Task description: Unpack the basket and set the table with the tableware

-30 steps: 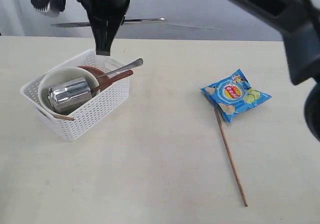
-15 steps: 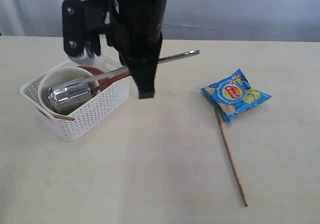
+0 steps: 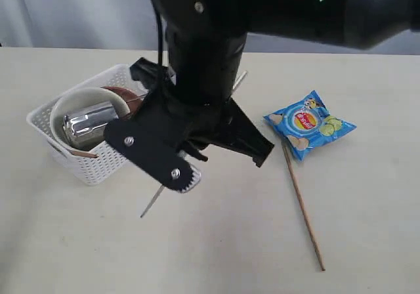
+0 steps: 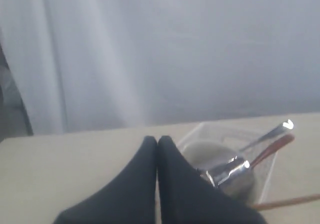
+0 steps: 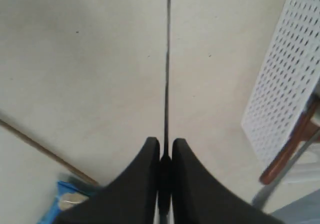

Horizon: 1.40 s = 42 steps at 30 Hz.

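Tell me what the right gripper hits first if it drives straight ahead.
Most likely the bare table, the tip of its held knife touching before the right gripper itself; the basket sits off to one side. Depth is unclear.

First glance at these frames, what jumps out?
The black right arm fills the middle of the exterior view, right gripper shut on a thin steel utensil slanting down toward the table. Left of it, the white basket holds a cream bowl and shiny cup; to the right, a blue chip bag and one chopstick lie on the table.
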### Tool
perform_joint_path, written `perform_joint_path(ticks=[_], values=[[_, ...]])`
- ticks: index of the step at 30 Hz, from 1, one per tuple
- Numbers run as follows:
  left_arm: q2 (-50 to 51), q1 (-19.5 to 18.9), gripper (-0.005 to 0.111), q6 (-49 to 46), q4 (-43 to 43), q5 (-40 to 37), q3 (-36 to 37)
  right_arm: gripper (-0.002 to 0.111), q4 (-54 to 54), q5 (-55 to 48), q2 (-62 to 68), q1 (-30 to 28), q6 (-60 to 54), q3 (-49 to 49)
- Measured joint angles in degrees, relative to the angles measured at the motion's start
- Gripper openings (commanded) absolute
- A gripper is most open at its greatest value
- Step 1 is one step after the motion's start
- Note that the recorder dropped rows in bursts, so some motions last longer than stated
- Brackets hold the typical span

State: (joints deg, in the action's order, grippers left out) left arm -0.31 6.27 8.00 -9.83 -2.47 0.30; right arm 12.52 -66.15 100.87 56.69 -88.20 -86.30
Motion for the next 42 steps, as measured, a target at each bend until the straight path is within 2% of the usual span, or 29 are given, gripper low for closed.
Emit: perform_joint_path(ticks=[7, 11, 16, 21, 25, 27, 30, 33, 35, 37, 40, 42], values=[[0.0, 0.0, 0.000, 15.1, 0.0, 6.0, 0.0, 0.000, 13.9, 7.9, 0.0, 7.9, -3.6, 6.1], [0.0, 0.0, 0.000, 18.9, 0.0, 9.6, 0.0, 0.000, 22.8, 14.0, -1.2, 10.8, -4.0, 13.9], [0.5, 0.0, 0.001, 23.4, 0.0, 16.6, 0.0, 0.000, 26.6, 24.7, -5.1, 12.6, -4.1, 23.1], [9.9, 0.0, 0.016, 24.7, -0.5, 19.6, -4.3, 0.000, 29.2, 31.1, -9.3, 12.9, -4.1, 27.8], [24.3, 0.0, 0.030, 26.0, -5.3, 20.1, -13.9, 0.000, 30.2, 32.4, -10.7, 12.9, -4.0, 28.4], [32.9, 0.0, 0.034, 30.0, -11.1, 20.1, -19.3, 0.000, 30.3, 32.8, -10.8, 12.9, -3.4, 28.4], [44.9, 0.0, 0.035, 41.1, -25.0, 19.7, -27.1, 0.000, 30.3, 33.0, -10.8, 12.9, -3.2, 28.4], [56.2, 0.0, 0.035, 59.5, -45.7, 21.0, -34.1, 0.000, 30.3, 33.0, -10.8, 12.9, -3.2, 28.4], [63.9, 0.0, 0.035, 73.1, -61.4, 25.8, -38.5, 0.000, 30.3, 33.0, -10.8, 12.9, -3.2, 28.4], [70.2, 0.0, 0.035, 82.8, -73.7, 32.4, -43.1, 0.000, 30.3, 33.0, -10.8, 12.9, -3.2, 28.4], [76.9, 0.0, 0.035, 90.8, -84.2, 42.7, -50.0, 0.000, 30.3, 33.0, -10.8, 12.9, -3.2, 28.4], [80.2, 0.0, 0.036, 93.7, -87.1, 47.7, -53.5, 0.000, 30.3, 33.0, -10.8, 12.9, -3.2, 28.4]])
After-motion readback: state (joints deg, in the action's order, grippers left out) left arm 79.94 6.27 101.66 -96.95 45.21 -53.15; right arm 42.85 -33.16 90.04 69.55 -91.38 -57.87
